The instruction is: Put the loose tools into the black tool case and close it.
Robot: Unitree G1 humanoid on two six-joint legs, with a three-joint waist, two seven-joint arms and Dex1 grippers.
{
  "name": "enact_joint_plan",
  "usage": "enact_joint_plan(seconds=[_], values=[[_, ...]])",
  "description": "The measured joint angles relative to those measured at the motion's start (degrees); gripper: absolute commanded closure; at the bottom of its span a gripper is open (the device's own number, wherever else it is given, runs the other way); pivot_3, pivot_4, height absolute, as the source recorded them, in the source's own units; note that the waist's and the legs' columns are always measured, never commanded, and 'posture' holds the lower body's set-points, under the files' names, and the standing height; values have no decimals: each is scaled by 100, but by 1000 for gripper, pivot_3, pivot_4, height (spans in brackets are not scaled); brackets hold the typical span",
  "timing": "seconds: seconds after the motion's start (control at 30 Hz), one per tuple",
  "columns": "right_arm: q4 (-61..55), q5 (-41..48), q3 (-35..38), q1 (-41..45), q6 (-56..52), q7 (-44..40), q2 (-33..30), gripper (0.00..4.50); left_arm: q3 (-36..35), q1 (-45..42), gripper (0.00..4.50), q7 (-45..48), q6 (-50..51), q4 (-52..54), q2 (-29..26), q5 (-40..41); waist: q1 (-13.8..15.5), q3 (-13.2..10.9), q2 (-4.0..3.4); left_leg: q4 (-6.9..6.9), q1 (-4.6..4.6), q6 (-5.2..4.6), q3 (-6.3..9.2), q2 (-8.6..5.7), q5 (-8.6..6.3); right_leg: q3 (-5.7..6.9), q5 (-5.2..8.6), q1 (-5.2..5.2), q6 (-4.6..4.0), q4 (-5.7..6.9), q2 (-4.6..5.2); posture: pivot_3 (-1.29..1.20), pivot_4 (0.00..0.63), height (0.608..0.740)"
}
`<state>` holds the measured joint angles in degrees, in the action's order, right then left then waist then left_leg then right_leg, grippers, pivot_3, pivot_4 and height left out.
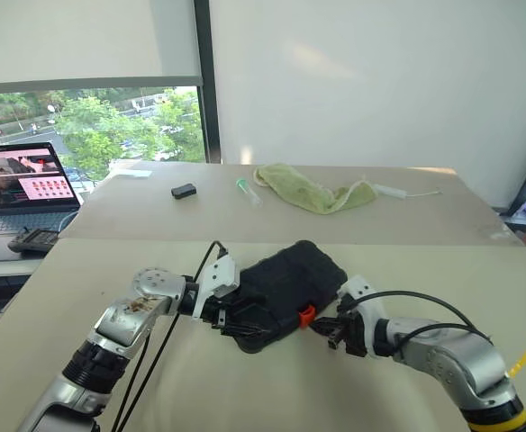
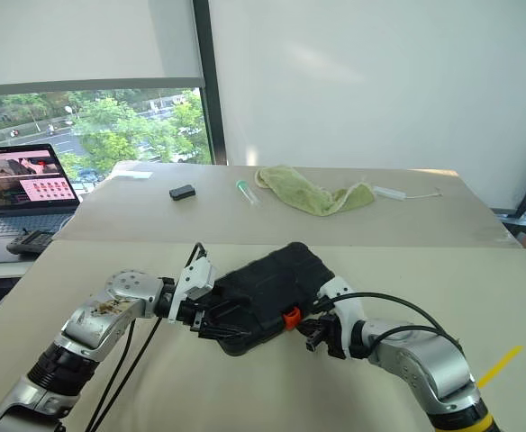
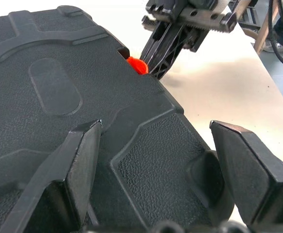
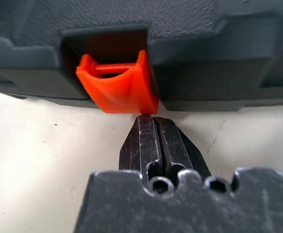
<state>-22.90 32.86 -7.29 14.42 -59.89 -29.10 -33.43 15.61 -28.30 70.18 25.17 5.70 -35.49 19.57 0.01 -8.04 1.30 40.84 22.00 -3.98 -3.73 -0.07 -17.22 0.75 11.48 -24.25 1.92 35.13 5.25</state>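
Right hand (image 4: 153,127), fingers together, touches orange latch (image 4: 116,87).

My black tool case (image 1: 285,288) lies flat on the pale table with its lid down. It is bumpy plastic with rounded corners and sits slanted in front of me. The small orange latch (image 4: 118,87) on its front edge sticks out at the bottom, flipped outward from the case.
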Motion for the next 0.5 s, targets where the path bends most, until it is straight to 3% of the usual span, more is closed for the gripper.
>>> enact_joint_plan(seconds=[0.13,0.23,0.33,0.5], values=[[33,-35,-4,22,39,-53,68,4461,-46,69,690,-40,-48,31,3,0,-21,0,0,-2,1,1,1,1,0,0,0,-3,0,1,0,0,150,740],[-554,-29,220,-416,399,-337,-281,4461,-252,299,690,-334,-135,84,220,73,2,-5,-13,-5,9,-2,2,0,-1,2,0,-8,2,0,9,0,150,740],[-1162,10,906,-935,957,-557,-443,3687,-672,472,26,-659,294,210,340,463,22,-8,-11,-3,19,-2,6,1,-1,8,-1,-12,4,-3,7,0,150,740],[-1994,230,2801,-2593,1572,-1155,-759,2026,-1886,1581,0,-1206,870,1128,189,1295,39,-8,-11,-11,15,1,12,7,-7,6,7,-7,13,-8,13,0,150,740]])
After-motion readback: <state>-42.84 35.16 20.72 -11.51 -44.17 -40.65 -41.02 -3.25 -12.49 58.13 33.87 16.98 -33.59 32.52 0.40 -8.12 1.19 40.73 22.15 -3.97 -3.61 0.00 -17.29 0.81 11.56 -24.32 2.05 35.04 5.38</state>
